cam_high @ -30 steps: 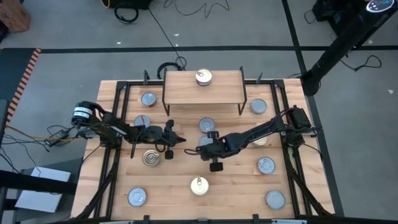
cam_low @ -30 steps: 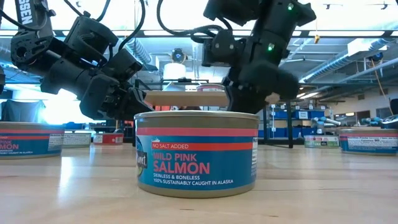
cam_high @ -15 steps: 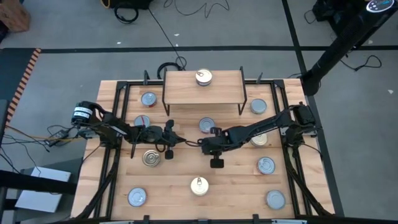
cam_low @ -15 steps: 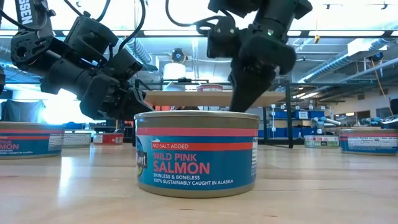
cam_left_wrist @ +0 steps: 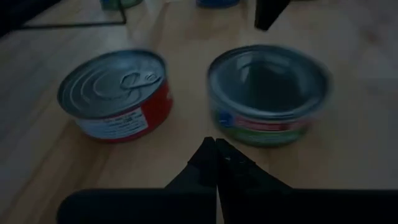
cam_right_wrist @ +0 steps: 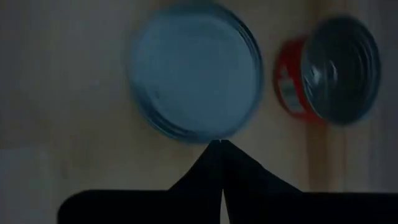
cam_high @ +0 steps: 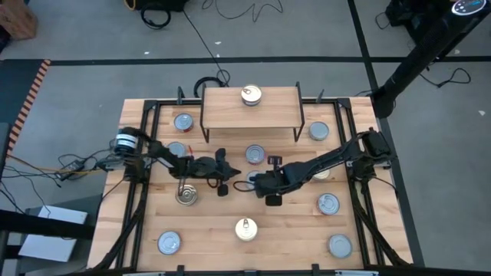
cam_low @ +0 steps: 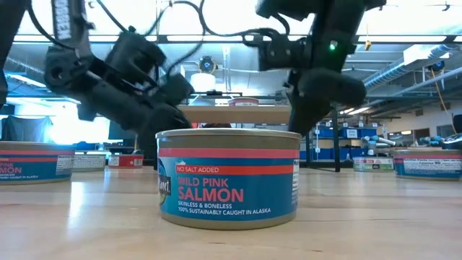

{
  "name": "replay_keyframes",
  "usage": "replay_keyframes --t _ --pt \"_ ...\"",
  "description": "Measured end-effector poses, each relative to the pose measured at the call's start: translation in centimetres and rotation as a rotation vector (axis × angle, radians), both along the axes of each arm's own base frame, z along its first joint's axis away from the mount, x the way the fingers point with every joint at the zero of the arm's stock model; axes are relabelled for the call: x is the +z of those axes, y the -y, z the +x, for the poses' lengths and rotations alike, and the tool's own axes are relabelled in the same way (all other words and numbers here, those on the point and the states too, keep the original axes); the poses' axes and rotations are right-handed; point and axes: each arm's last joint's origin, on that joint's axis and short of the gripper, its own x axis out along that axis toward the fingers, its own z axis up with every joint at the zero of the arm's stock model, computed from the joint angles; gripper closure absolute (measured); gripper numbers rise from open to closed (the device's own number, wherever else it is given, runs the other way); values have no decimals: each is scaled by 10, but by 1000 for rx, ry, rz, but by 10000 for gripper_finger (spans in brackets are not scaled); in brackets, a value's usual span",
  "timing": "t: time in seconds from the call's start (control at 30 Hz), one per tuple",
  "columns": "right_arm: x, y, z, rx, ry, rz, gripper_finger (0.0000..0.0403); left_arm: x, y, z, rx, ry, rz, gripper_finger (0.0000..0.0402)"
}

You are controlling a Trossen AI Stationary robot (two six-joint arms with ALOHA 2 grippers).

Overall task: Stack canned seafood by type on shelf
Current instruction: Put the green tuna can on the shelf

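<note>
On the table [cam_high: 138, 230] the canned seafood is scattered rather than sorted: only one tin [cam_high: 251, 95] stands on the shelf [cam_high: 280, 111], at twelve o'clock from the table's middle, so by my judgement the stacking has barely begun. The rest sit loose around it, which leaves each tin free to be approached from above.

Both arms reach into the middle of the table. The left hand [cam_high: 227, 173] comes in from nine o'clock with its fingers pressed together and holding nothing. Its wrist view shows a red-sided tin [cam_left_wrist: 118, 96] and a green-and-red labelled tin [cam_left_wrist: 268, 93] standing just ahead of the fingertips [cam_left_wrist: 210, 163], apart from them.

The right hand [cam_high: 268, 179] comes in from three o'clock, its fingers also together and empty. In its wrist view a bluish-topped tin [cam_right_wrist: 194, 70] lies just beyond the tips, with a red tin [cam_right_wrist: 339, 71] near it.

The two hands meet near the silver tin [cam_high: 255, 154] at the table's centre, just below the shelf's front edge. With both shut, neither is set to grasp; they would have to open first, I judge.

In the low view a salmon tin [cam_low: 228, 178] stands closest to the camera.
</note>
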Motion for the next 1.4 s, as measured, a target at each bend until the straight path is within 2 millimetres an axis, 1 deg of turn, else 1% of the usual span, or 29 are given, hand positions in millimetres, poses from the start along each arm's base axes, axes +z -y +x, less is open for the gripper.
replay_keyframes --t 0.07,0.17,0.23,0.3,0.4,0.73,0.93,1.13,1.27,1.37,1.4 --pt "-7 5 -4 -35 -23 4 392 -5 -2 4 15 14 -15 401" --pt "-19 12 -9 -58 -47 77 386 -11 -3 6 29 21 -33 401" --pt "-27 14 -9 -53 -11 111 391 -12 -3 6 32 33 -34 401" --pt "-31 13 -7 -28 31 135 397 -11 -4 7 38 49 -32 401" --pt "-30 7 -1 21 96 202 395 -11 -4 7 62 47 -22 401" --pt "-22 -14 4 179 165 239 392 -11 -5 7 74 46 -17 401" --pt "-20 -13 9 188 220 219 394 -10 -3 7 65 50 -12 401" --pt "-20 -9 10 185 219 236 394 -10 -3 7 64 49 -11 401" --pt "-20 -12 10 242 205 264 394 -10 -3 7 64 49 -11 401" --pt "-21 -18 8 298 195 248 394 -10 -3 7 64 49 -11 401" --pt "-24 -19 9 299 194 235 394 -10 -3 7 63 49 -11 402"
